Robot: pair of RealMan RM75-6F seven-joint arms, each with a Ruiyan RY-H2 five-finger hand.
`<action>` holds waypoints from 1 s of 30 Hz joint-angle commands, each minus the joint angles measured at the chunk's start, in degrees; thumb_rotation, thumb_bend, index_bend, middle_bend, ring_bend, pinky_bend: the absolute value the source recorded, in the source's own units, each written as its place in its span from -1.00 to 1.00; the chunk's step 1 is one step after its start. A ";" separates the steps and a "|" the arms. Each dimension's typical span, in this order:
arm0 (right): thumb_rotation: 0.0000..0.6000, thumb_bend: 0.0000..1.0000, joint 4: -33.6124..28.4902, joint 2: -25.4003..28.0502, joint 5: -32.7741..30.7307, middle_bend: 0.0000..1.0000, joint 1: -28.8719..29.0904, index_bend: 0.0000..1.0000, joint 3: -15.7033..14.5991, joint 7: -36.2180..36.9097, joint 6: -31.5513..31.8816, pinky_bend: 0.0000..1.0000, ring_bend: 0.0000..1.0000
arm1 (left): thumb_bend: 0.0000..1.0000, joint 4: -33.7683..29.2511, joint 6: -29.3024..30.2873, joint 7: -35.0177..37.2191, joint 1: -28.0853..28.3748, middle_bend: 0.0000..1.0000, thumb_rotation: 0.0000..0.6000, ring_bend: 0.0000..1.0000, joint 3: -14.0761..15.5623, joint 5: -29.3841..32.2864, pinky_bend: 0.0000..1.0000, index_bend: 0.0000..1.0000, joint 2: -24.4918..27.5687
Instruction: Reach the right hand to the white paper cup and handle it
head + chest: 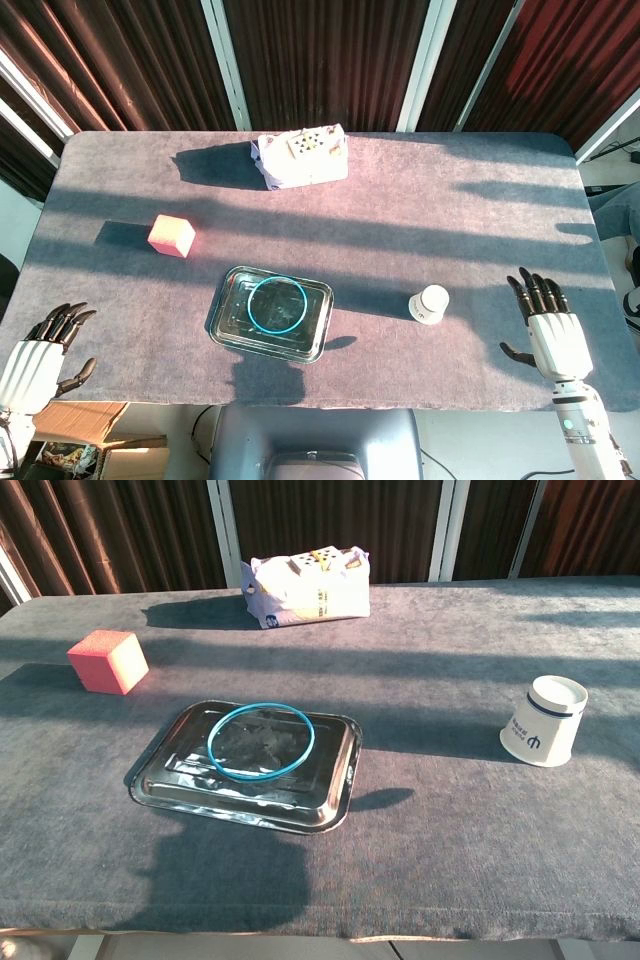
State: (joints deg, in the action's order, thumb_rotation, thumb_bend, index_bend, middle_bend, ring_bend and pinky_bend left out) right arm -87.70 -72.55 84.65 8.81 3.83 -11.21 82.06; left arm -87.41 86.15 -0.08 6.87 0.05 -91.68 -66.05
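The white paper cup (pixel 430 302) (pixel 545 721) stands upside down on the grey table, right of the tray. My right hand (pixel 548 325) hovers near the table's front right corner, fingers spread, holding nothing, a short way right of the cup and apart from it. My left hand (pixel 45 350) rests off the front left corner, fingers apart and empty. Neither hand shows in the chest view.
A metal tray (pixel 302 343) (pixel 169 771) with a teal ring (pixel 277 304) (pixel 261 740) in it lies at front centre. A pink foam cube (pixel 172 236) (pixel 108 661) sits at the left. A white packet (pixel 303 156) (pixel 308 587) lies at the back.
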 commanded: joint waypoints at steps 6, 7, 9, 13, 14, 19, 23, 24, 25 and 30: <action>1.00 -0.68 2.64 -1.28 1.55 -0.92 0.85 -0.97 0.49 2.61 0.33 -0.62 -0.97 | -0.41 -0.20 -0.27 0.07 0.05 -0.76 1.00 -0.80 0.07 0.09 -0.42 -0.55 0.18; 1.00 -0.68 3.64 -1.79 1.77 -0.92 1.26 -0.95 0.67 3.39 0.07 -0.62 -0.97 | -0.41 -0.21 -0.20 0.21 0.03 -0.76 1.00 -0.80 0.06 0.07 -0.42 -0.55 0.24; 1.00 -0.68 5.43 -2.57 2.10 -0.92 2.24 -0.92 0.91 4.31 -0.93 -0.62 -0.97 | -0.41 -0.17 -0.12 0.48 0.01 -0.76 1.00 -0.80 -0.02 0.13 -0.42 -0.55 0.25; 1.00 -0.68 8.91 -4.33 2.77 -0.93 5.30 -0.89 1.56 6.41 -4.30 -0.62 -0.97 | -0.41 -0.15 -0.46 0.87 0.12 -0.76 1.00 -0.80 0.03 0.21 -0.42 -0.54 0.38; 1.00 -0.68 9.47 -4.76 2.94 -0.93 5.98 -0.88 1.70 6.82 -4.97 -0.62 -0.97 | -0.41 -0.16 -0.50 0.93 0.12 -0.76 1.00 -0.80 0.07 0.19 -0.41 -0.54 0.42; 1.00 -0.68 11.99 -6.76 4.21 -0.88 9.60 -0.78 1.83 6.83 -8.63 -0.56 -0.91 | -0.41 -0.24 -0.30 1.07 0.03 -0.76 1.00 -0.80 0.17 -0.02 -0.42 -0.54 0.56; 1.00 -0.68 14.37 -8.89 4.71 -0.77 11.99 -0.68 1.95 7.21 -10.75 -0.46 -0.82 | -0.41 -0.25 0.23 1.27 -0.24 -0.76 1.00 -0.80 0.19 -0.12 -0.42 -0.53 0.69; 1.00 -0.68 14.67 -9.21 4.55 -0.76 12.39 -0.66 1.98 7.36 -11.31 -0.44 -0.81 | -0.41 -0.26 0.31 1.31 -0.28 -0.76 1.00 -0.80 0.17 -0.10 -0.42 -0.53 0.70; 1.00 -0.68 14.97 -9.51 4.35 -0.74 12.76 -0.65 2.00 7.43 -11.89 -0.43 -0.79 | -0.41 -0.27 0.36 1.39 -0.33 -0.76 1.00 -0.80 0.16 -0.06 -0.41 -0.53 0.72; 1.00 -0.66 16.49 -11.00 3.35 -0.68 14.64 -0.57 1.61 6.79 -15.25 -0.35 -0.72 | -0.41 -0.40 0.31 1.30 -0.42 -0.75 1.00 -0.80 0.14 0.14 -0.41 -0.53 0.79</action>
State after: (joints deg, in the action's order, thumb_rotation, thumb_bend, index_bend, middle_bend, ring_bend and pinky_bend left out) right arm -71.69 -83.07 88.32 22.95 5.57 -4.17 67.39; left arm -87.80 86.45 1.24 6.46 0.19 -91.54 -65.26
